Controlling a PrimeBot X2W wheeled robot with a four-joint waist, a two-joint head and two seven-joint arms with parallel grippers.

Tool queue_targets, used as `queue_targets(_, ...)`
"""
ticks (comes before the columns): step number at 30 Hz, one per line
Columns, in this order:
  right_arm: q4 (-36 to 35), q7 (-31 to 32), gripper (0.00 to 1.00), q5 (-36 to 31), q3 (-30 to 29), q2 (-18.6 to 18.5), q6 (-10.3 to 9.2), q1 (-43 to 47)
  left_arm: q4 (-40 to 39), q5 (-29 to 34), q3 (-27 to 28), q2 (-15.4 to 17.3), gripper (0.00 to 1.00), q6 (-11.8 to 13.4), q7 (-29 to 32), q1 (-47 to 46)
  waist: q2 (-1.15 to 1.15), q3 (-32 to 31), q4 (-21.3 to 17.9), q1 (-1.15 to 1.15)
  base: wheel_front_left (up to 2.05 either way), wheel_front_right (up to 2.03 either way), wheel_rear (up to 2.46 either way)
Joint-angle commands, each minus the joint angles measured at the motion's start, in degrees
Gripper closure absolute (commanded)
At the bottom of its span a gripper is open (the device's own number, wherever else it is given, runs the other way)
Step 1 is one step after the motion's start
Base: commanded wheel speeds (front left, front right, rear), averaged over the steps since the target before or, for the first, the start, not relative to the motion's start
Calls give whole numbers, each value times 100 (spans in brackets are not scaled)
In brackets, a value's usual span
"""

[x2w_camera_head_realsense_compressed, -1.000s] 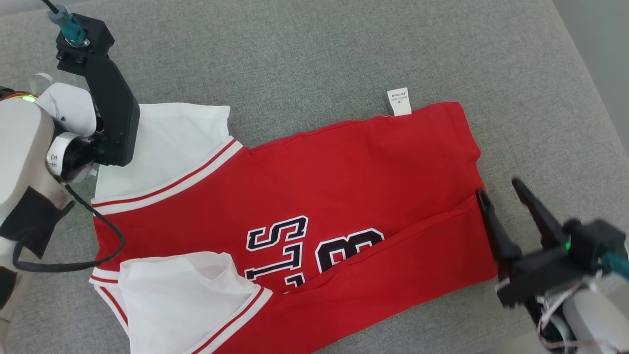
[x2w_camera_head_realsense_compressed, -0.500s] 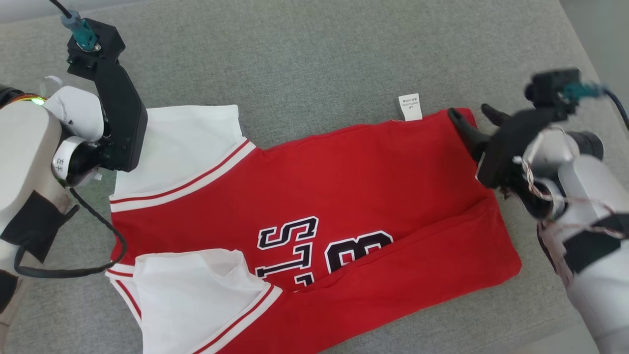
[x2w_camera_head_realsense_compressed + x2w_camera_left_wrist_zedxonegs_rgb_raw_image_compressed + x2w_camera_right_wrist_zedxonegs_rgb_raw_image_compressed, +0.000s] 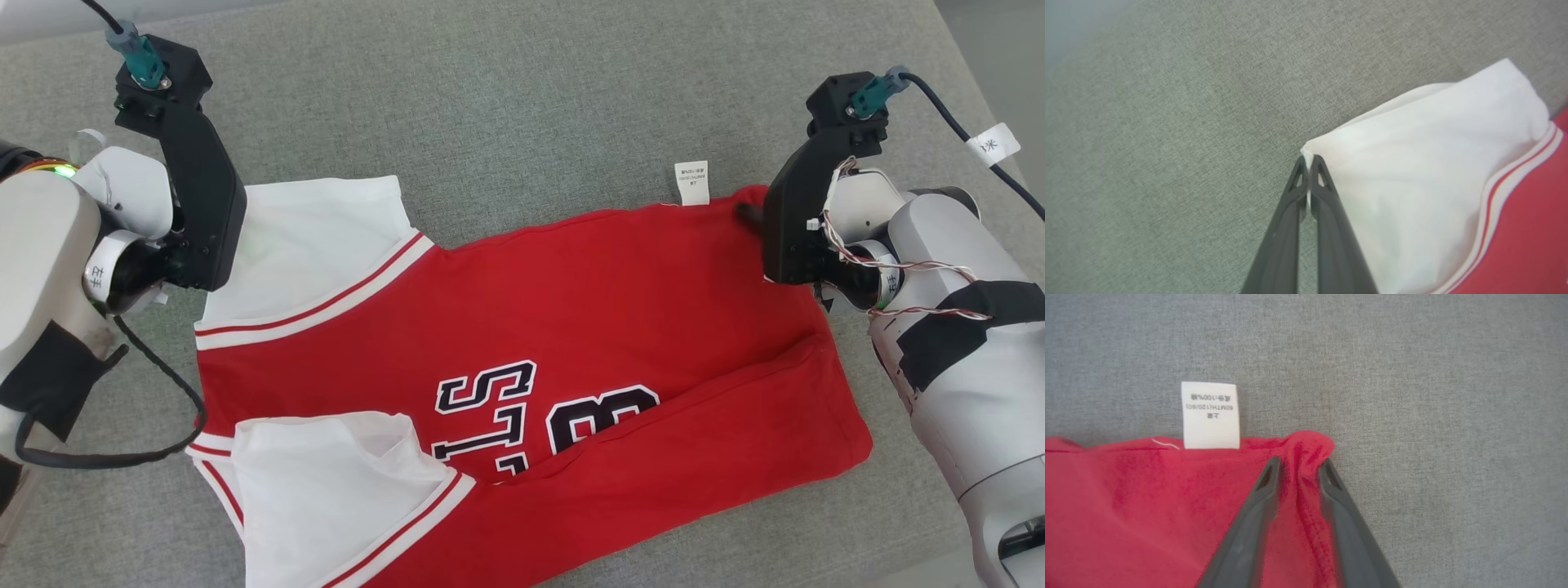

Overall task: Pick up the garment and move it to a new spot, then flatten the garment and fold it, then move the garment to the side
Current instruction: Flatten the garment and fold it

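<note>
L tool [image 3: 1309, 160] pinched shut on shirt's [image 3: 588, 310] white sleeve [image 3: 1425, 155]. R tool [image 3: 1299, 462] half apart around far red corner [image 3: 1312, 442]; it came from near.

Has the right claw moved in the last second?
Yes. The right gripper swung up the head view, from the garment's near hem corner to the far corner beside the white label.

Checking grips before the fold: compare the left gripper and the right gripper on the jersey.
The left gripper is shut, pinching the white sleeve at its corner; the right gripper has its jaws apart, straddling the bunched red hem corner. The left gripper holds white cloth, while the right gripper sits on red, beside the care label. Both are at corners along the far edge of the jersey.
</note>
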Motion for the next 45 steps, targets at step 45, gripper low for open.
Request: queue_targets(45, -2306, -3702, 100, 2109, 1306, -2275, -10, 2294, -4200, -1820, -254, 1957, 100, 1118, -3668, 2335, -1, -468, 678, 0, 0, 0, 0)
